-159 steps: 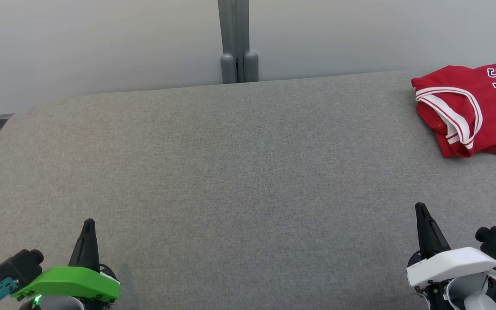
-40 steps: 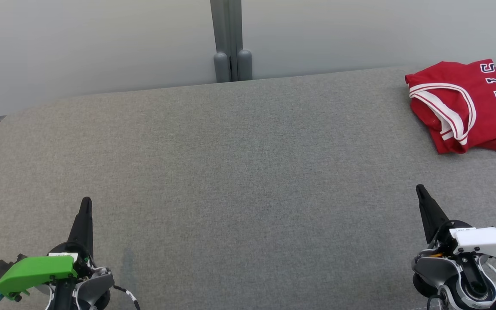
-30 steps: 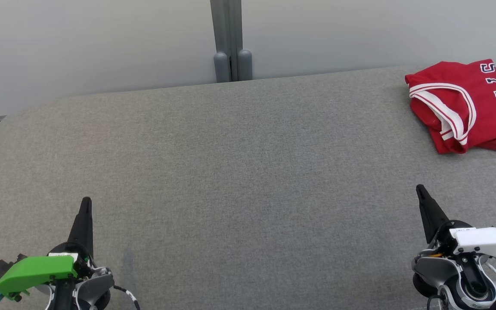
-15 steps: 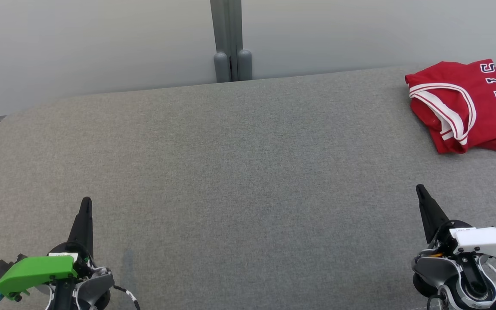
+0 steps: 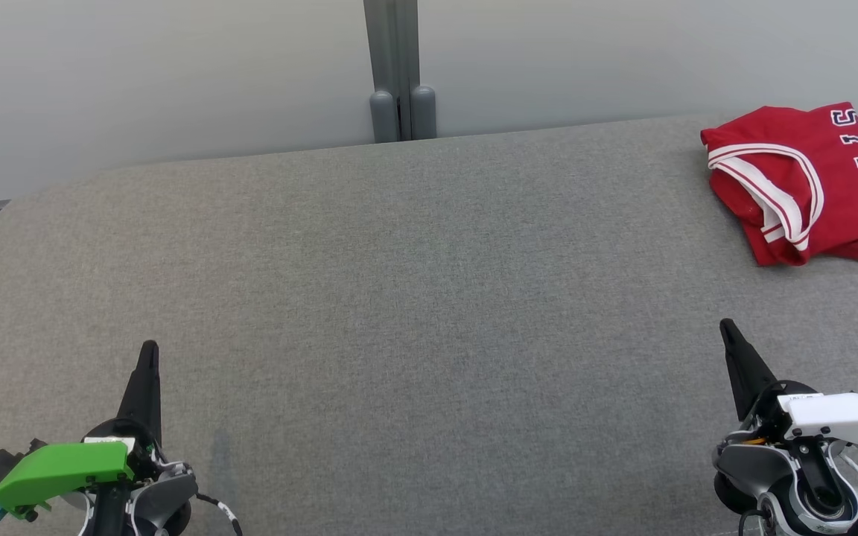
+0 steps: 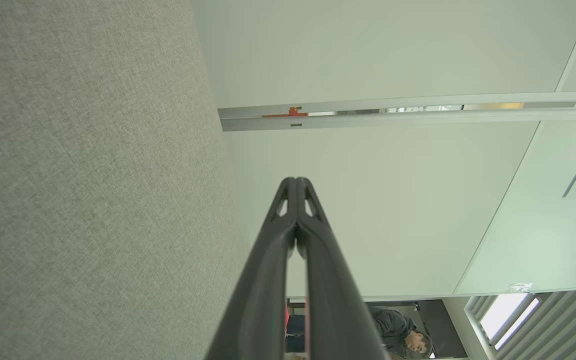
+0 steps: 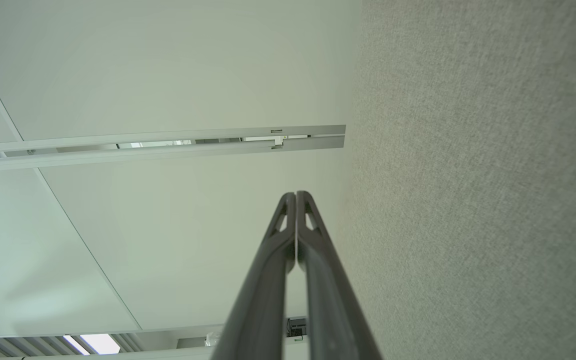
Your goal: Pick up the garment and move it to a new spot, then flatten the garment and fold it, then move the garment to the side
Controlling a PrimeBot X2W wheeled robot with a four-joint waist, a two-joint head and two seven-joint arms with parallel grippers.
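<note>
Both grippers, the left gripper [image 5: 148,356] and the right gripper [image 5: 729,333], are pointing forward over the grey padded surface [image 5: 429,283], fingers pressed together and holding nothing. The red garment [image 5: 801,186] is lying folded at the far right edge, ahead of the right gripper, which is the nearer one. Its long side seems to be running rightward, out of frame.

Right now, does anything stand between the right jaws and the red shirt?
Nothing visible does. Only bare grey surface lies between the shut right jaws, at the lower right of the head view, and the red shirt near the far right edge.
</note>
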